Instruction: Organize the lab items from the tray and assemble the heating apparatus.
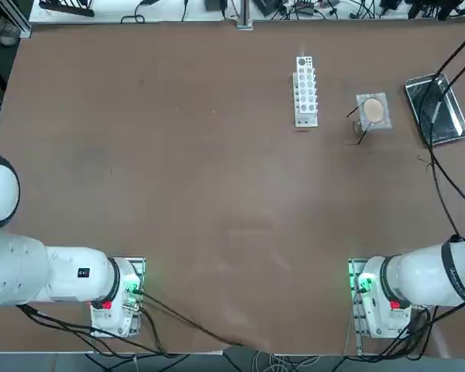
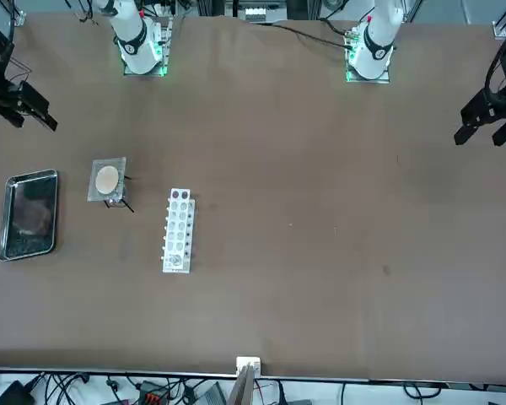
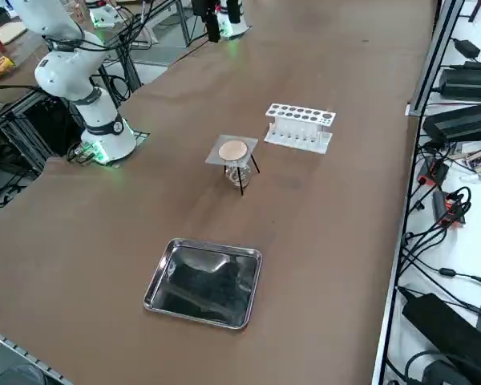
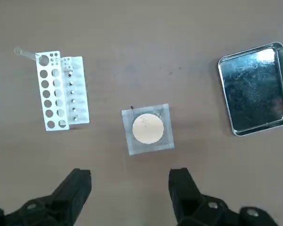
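Observation:
The grey square mesh [image 1: 373, 112] with its round tan centre lies on top of the black wire ring stand [image 3: 242, 186]. The small clear glass burner [image 3: 236, 172] stands under it, inside the legs. This stack [image 4: 147, 129] sits between the white rack and the shiny metal tray [image 1: 437, 108], which holds nothing [image 3: 204, 282]. My right gripper [image 4: 132, 188] hangs open high above the table, on the near side of the stack and apart from it, with nothing between its fingers. In the front view the gripper [image 2: 34, 122] is at the left edge.
A white test-tube rack [image 1: 305, 91] stands beside the stack on the side away from the tray, with one clear tube [image 4: 26, 54] leaning out of an end hole. Black cables [image 1: 442, 178] cross the table's right side. More cables lie along the table edge [image 3: 433, 200].

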